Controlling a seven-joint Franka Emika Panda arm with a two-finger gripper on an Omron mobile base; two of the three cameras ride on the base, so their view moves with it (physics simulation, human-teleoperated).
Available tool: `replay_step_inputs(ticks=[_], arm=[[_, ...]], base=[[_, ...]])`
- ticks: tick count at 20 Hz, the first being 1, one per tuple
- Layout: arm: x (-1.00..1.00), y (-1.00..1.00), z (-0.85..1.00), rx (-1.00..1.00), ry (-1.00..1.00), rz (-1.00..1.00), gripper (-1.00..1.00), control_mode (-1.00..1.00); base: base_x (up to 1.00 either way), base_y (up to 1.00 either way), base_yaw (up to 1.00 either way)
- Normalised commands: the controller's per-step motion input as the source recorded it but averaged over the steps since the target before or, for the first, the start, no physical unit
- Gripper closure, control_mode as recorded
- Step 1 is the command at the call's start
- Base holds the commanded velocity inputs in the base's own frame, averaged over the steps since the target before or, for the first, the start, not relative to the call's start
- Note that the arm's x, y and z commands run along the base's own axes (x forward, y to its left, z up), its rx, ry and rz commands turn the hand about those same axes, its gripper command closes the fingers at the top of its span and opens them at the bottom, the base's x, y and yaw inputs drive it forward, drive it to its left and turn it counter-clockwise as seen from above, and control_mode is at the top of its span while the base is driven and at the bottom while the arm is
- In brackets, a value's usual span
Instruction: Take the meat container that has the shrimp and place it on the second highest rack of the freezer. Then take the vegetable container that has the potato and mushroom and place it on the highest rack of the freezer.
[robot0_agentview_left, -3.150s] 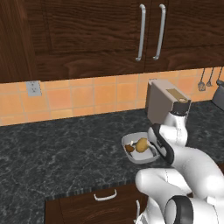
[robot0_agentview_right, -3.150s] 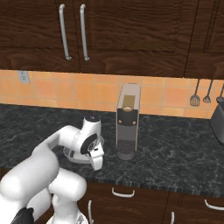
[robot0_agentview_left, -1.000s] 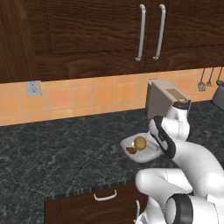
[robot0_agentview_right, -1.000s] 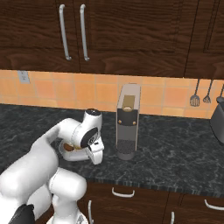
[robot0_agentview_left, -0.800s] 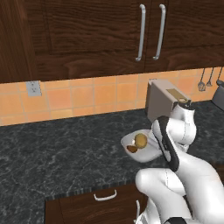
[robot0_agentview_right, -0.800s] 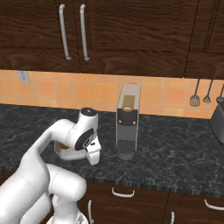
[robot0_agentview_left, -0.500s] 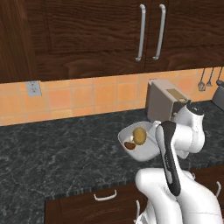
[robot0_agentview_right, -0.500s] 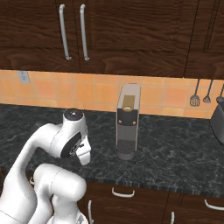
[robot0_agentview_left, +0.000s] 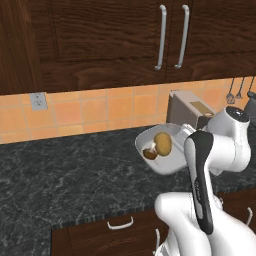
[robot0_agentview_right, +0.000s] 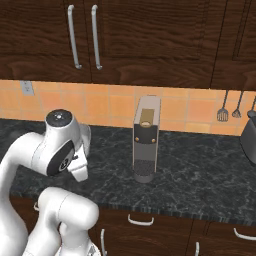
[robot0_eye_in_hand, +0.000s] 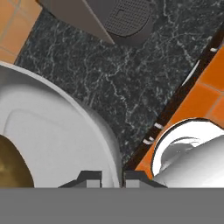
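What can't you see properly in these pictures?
- Mushroom: left base view, small, beside the potato; cap and stem unclear.
- Container: its right side is hidden by the white arm in the left base view.
- Potato: hand view, cut off by the left edge.
- Gripper: hand view, fingertips barely rise above the bottom band, pinching the container's rim.

arm shell (robot0_agentview_left: 227, 150): glossy white, rounded, bulbous segments
joint caps (robot0_agentview_right: 59, 116): dark grey discs set in the white housings, one with a small pale mark
link stripe (robot0_agentview_left: 201, 185): long dark grey band along a white link, rounded at the top end
lower body (robot0_agentview_right: 67, 212): smooth white, swollen shapes
finger tips (robot0_eye_in_hand: 89, 178): two small dark blocks with pale grey faces
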Motion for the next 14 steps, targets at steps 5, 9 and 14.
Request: replay_step_inputs(ticks=[5,9,14], arm=[[-0.69,0.02,0.12,0.04,0.00,-0.23,1.00,-1.00],[-0.60,0.00,0.36,0.17,0.00,-0.25,1.00,-1.00],[-0.57,-0.04,0.21,0.16,0.00,-0.18,1.00,-1.00]], base=[[0.00,0.00,0.00],[0.00,0.00,0.00],[0.00,0.00,0.00]])
